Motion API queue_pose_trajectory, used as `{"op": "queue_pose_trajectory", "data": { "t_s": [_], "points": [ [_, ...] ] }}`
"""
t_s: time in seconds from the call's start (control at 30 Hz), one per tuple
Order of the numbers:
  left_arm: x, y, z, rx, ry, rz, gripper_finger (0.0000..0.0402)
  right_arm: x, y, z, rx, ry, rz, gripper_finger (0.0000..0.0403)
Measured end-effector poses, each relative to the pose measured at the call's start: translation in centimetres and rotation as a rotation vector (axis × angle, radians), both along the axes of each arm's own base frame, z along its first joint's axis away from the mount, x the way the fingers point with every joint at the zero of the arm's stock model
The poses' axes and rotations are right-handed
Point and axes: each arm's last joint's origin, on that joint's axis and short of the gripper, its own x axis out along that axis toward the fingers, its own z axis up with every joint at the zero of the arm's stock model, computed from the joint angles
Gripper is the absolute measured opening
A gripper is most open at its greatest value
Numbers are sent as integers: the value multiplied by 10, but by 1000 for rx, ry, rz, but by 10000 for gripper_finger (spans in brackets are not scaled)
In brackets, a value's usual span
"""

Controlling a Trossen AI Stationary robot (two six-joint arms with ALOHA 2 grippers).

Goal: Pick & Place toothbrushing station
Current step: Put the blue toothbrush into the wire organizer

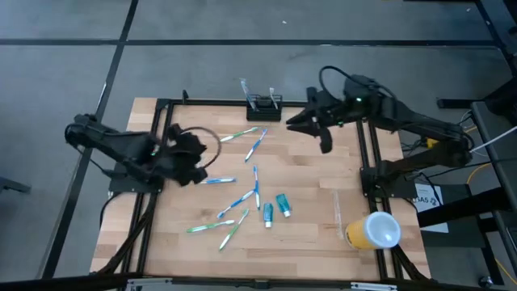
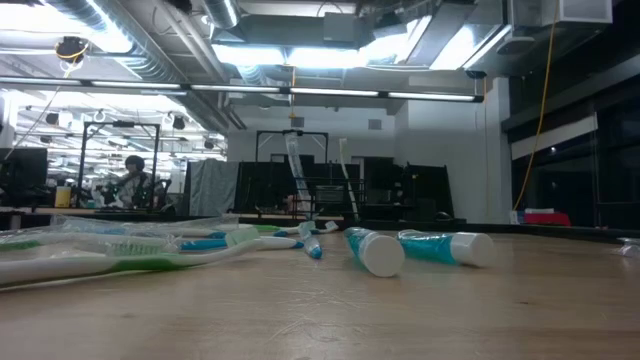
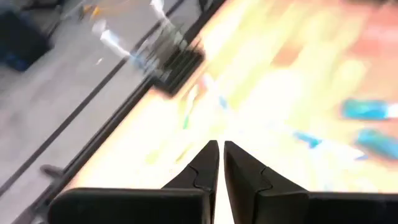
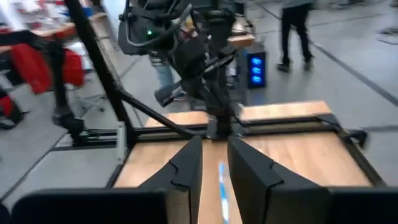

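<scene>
The toothbrushing station [image 1: 263, 105], a small black mesh holder, rests on its base at the table's far edge with two toothbrushes standing upright in it; it shows blurred in the left wrist view [image 3: 177, 59]. My left gripper [image 1: 202, 158] hovers over the table's left part, shut and with nothing between its fingers [image 3: 221, 158]. My right gripper [image 1: 294, 123] hangs in the air just right of the station, pointing toward the table's left. Its fingers [image 4: 214, 158] stand apart and hold nothing.
Several toothbrushes [image 1: 242, 198] and two teal toothpaste tubes [image 1: 276, 208] lie flat on the table's middle. A yellow cup with a white lid [image 1: 373, 230] lies at the near right. A person stands in the room beyond the table [image 4: 297, 25].
</scene>
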Motion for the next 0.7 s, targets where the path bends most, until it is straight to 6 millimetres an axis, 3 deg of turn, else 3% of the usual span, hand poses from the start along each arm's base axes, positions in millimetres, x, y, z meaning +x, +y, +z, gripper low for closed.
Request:
{"op": "queue_pose_trajectory", "data": {
  "t_s": [0.07, 0.17, 0.27, 0.37, 0.47, 0.7],
  "points": [
    [14, 10, -11, -10, 67, -90, 20, -9, 9, 2, -5, 17, -19, 74],
    [41, 26, -29, -89, 19, -242, 20, -22, 19, 7, -12, 22, -42, 70],
    [61, 45, -39, -181, -197, -281, 21, -33, 29, 15, -10, -13, -49, 70],
    [66, 71, -46, -266, -329, -206, 25, -49, 38, 21, -18, -27, -58, 70],
    [64, 92, -69, -302, -195, -92, 28, -68, 43, 25, -27, -35, -71, 70],
    [82, 107, -95, -211, -23, -171, 24, -112, 51, 36, -37, -94, -95, 70]
  ]
}}
